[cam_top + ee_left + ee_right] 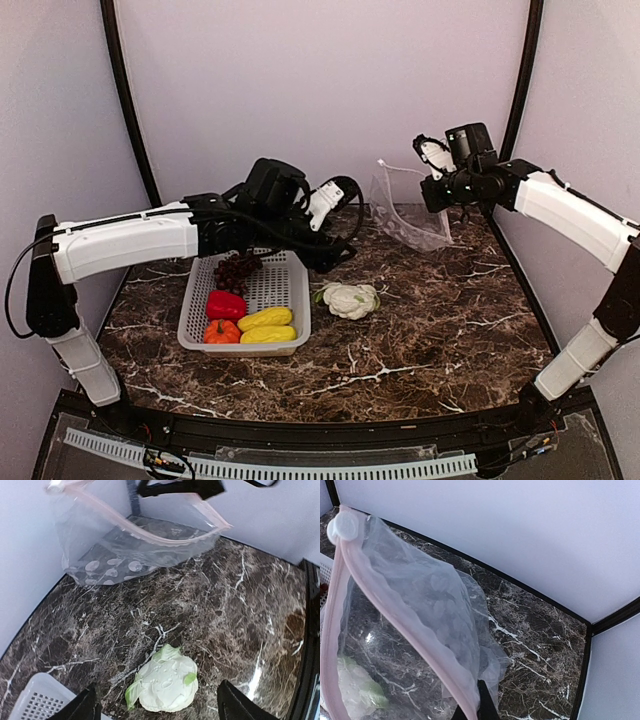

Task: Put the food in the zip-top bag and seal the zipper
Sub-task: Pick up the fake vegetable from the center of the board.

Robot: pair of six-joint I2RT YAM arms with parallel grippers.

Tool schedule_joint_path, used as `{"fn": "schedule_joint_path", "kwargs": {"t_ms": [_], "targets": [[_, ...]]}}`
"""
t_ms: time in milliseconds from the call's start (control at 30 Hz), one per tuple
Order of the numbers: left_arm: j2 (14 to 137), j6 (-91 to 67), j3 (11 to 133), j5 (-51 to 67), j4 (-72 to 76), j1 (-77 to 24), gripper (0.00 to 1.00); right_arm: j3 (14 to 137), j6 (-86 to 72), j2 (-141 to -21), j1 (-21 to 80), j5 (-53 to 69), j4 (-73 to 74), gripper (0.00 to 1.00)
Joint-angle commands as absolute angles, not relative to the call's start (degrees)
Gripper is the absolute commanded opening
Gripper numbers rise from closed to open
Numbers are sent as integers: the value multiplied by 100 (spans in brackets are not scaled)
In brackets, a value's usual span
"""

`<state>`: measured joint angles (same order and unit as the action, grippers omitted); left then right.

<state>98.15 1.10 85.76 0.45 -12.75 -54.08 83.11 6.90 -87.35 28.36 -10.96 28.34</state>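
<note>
Dark marble tabletop (430, 340) is bearing all the food: the white toy cauliflower (350, 299) is lying beneath my wide-open left claw (160, 710), and the other toy produce (250, 318) is sitting in the white perforated plastic basket (240, 347), left. Far right, my closed right claw (434, 192) is holding up the clear dotted plastic bag (405, 215), its pinkish zipper (150, 535) gaping, seemingly empty.

White perforated basket (285, 285), dark marble tabletop (440, 330), pale lilac backdrop (320, 80)

Right claw (479, 706) pinching the zip-top bag (432, 607) is cropped below.
</note>
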Motion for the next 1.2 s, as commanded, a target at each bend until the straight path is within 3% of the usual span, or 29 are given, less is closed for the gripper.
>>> {"fn": "schedule_joint_path", "kwargs": {"t_ms": [0, 233, 667, 800, 900, 1167], "targets": [[9775, 2494, 8563, 241, -2269, -5718, 79, 8231, 720, -8787, 2780, -991, 2793, 0], [10742, 4254, 8947, -1254, -2987, -6344, 80, 8253, 722, -8804, 2707, -861, 2861, 0], [12360, 4547, 9666, -3251, -2100, -6557, 80, 8240, 691, -8886, 2689, -621, 2951, 0], [12438, 4540, 9679, -3371, -1981, -6557, 68, 8210, 694, -8856, 2681, -575, 2961, 0], [12409, 4433, 9918, -3345, -2305, -6557, 49, 8185, 710, -8797, 2674, -577, 2965, 0], [11497, 2836, 10518, -1658, -2983, -6557, 41, 8070, 791, -8657, 2587, -1034, 2812, 0]]}}
